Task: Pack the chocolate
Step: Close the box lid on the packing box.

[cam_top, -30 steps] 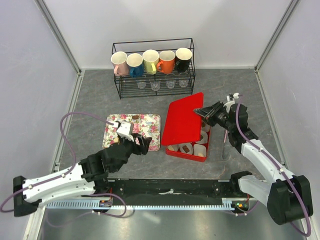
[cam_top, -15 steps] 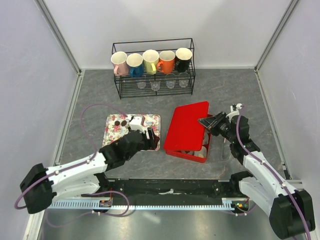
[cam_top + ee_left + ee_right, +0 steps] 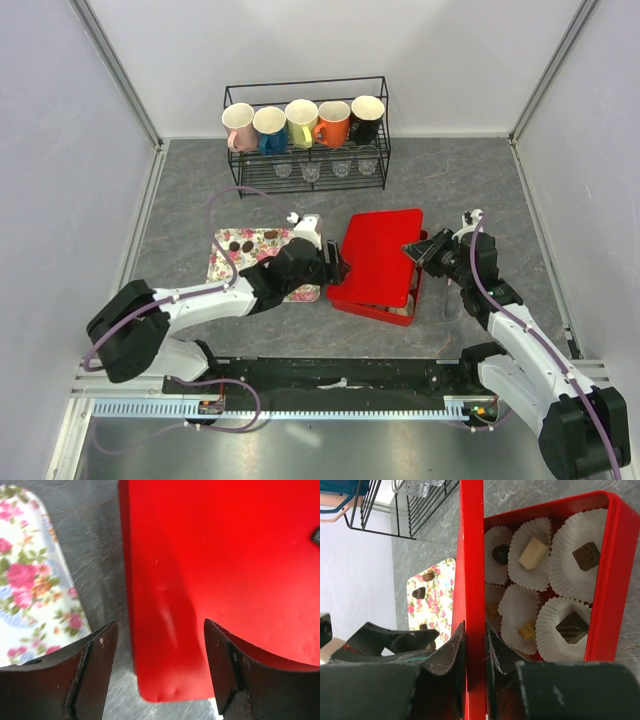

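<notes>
My right gripper (image 3: 418,250) (image 3: 475,635) is shut on the right edge of a red lid (image 3: 380,262) (image 3: 471,555) and holds it low and tilted over the red box (image 3: 385,312). Inside the box (image 3: 615,570), white paper cups hold chocolate (image 3: 585,555), some dark brown and some cream or tan. More chocolate (image 3: 240,244) (image 3: 419,593) lies on the floral tray (image 3: 260,240) (image 3: 30,590). My left gripper (image 3: 335,268) (image 3: 160,640) stands open at the lid's (image 3: 225,570) left near corner with nothing between its fingers.
A black wire rack (image 3: 305,135) with several coloured mugs and small glasses stands at the back. Grey tabletop lies between the tray and the box, and white walls close in both sides.
The lid has swung down from a steeper tilt to low over the box. My left arm has moved right from the tray's near side to the lid's left corner.
</notes>
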Controlling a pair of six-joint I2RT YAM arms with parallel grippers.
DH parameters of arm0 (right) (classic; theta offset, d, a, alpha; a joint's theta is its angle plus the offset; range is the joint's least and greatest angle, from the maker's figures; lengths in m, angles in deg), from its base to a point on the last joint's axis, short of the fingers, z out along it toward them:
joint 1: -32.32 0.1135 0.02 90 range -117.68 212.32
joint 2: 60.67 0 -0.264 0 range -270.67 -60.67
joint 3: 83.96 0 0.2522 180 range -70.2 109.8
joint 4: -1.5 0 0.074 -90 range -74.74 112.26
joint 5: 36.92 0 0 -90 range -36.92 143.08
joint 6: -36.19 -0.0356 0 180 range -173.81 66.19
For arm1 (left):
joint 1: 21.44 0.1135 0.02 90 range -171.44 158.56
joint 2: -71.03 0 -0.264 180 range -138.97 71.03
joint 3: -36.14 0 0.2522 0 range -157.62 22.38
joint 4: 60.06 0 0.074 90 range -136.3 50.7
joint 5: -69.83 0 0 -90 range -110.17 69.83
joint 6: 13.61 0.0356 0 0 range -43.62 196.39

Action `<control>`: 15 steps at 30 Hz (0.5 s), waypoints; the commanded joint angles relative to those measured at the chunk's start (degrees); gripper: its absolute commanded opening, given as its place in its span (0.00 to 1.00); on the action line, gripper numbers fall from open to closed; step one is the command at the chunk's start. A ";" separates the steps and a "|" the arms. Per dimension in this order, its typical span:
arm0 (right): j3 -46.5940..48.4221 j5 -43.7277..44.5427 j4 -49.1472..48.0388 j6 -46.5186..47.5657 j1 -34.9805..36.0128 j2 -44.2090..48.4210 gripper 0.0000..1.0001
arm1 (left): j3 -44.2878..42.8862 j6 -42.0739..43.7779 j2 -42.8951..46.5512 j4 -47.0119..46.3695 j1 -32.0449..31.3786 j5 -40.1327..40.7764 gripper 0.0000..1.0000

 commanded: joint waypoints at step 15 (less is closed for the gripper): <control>5.69 12.19 13.89 12.14 -0.21 -0.77 0.11 | -8.14 -0.33 -8.57 0.69 0.53 -2.45 0.77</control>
